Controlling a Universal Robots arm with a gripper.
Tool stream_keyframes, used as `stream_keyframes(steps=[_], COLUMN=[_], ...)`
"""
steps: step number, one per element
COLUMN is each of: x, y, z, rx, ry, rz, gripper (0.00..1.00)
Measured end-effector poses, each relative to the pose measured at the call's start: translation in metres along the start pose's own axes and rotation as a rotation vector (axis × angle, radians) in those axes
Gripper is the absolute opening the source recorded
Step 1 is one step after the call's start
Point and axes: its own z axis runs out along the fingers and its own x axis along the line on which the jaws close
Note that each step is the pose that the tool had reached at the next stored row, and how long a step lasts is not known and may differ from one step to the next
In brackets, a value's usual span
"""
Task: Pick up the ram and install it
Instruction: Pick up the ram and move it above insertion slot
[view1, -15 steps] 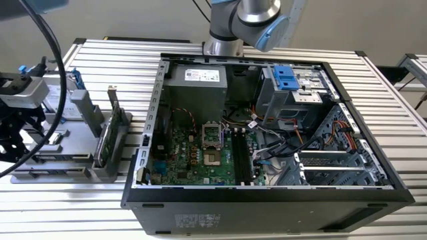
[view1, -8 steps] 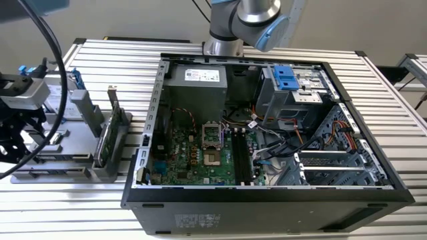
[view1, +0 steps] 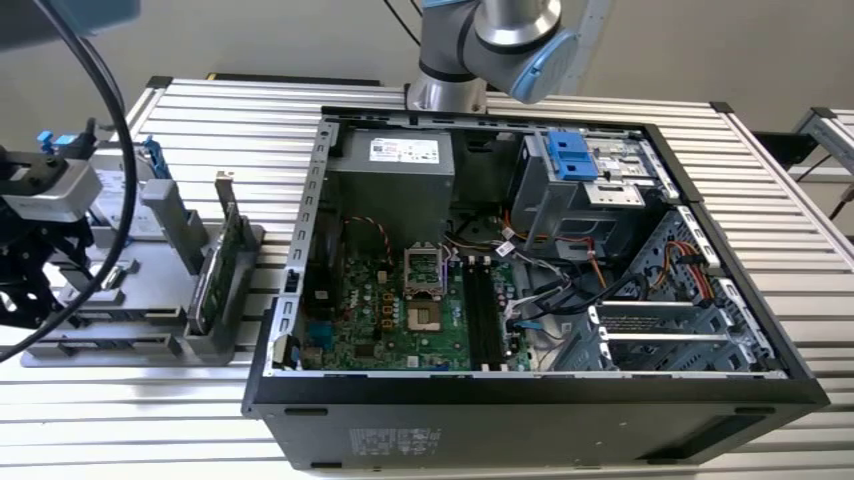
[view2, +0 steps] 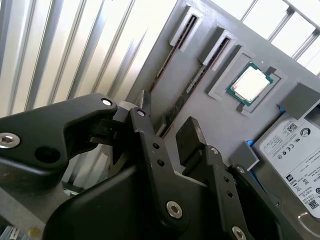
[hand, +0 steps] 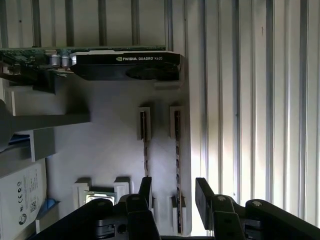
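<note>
- The pincer (hand: 174, 186) hangs over a grey parts fixture (hand: 110, 145). Its two black fingers (hand: 201, 192) stand well apart and hold nothing.
- The ram (hand: 177, 150) stands on edge in a narrow slot of the fixture. In the first wrist view it runs into the gap between the two fingers. No finger can be seen touching it.
- A second stick (hand: 145, 150) stands in the parallel slot just beside the ram. Its near end passes behind one finger in that view.
- A square processor chip (view2: 250, 82) lies flat in its own recess beside the two sticks.
- A silver hard drive (view2: 292, 150) with a white label lies past the chip, against a blue rail.
- At the far end of the fixture, a green expansion card (hand: 120, 62) with a black cooler stands upright across the ends of the stick slots.
- The fixture rests on a slatted metal worktop (hand: 250, 100).
- In the exterior view, the fixture sits at nine o'clock from the open computer case (view1: 534, 250), on the exterior view's left.
- The case lies on its side with the green motherboard (view1: 387, 310) exposed. Long black memory slots (view1: 483, 310) run along the board's three o'clock edge.
- The arm's base (view1: 447, 95) stands at twelve o'clock from the case.
</note>
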Motion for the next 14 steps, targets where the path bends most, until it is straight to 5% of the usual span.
stream_keyframes(steps=[14], x=[0.0000], y=[-0.0001], z=[0.0028], rx=[-0.0001], ry=[-0.0012], rz=[0.000], gripper=[1.00])
